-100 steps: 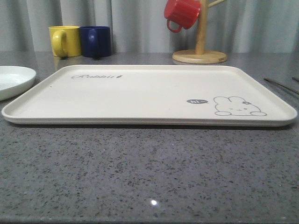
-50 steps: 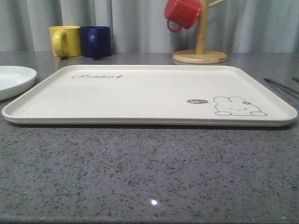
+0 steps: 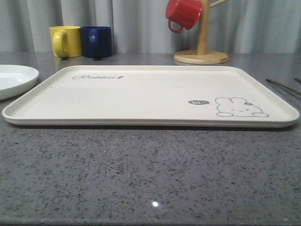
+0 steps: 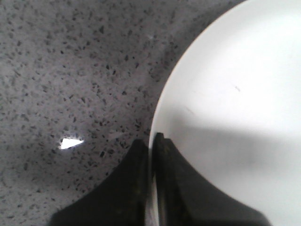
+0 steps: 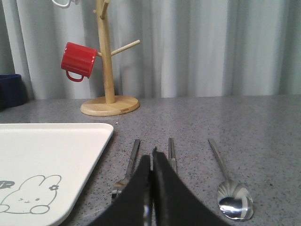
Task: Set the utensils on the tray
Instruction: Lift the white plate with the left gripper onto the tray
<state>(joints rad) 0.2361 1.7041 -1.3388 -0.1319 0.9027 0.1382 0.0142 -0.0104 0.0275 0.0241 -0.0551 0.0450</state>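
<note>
Red mug (image 3: 183, 14) on wooden rack (image 3: 201, 55) behind tray (image 3: 141, 94); left end effector (image 4: 153, 141) clamped on white plate (image 4: 235, 94) rim; right end effector (image 5: 151, 162) clenched.

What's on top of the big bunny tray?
Nothing lies on the tray, just its printed rabbit and lettering. The fork, chopsticks and spoon lie on the table beside it.

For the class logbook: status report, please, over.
Left gripper shut on white plate rim. Right gripper shut, above chopsticks. Fork, spoon beside empty tray.
</note>
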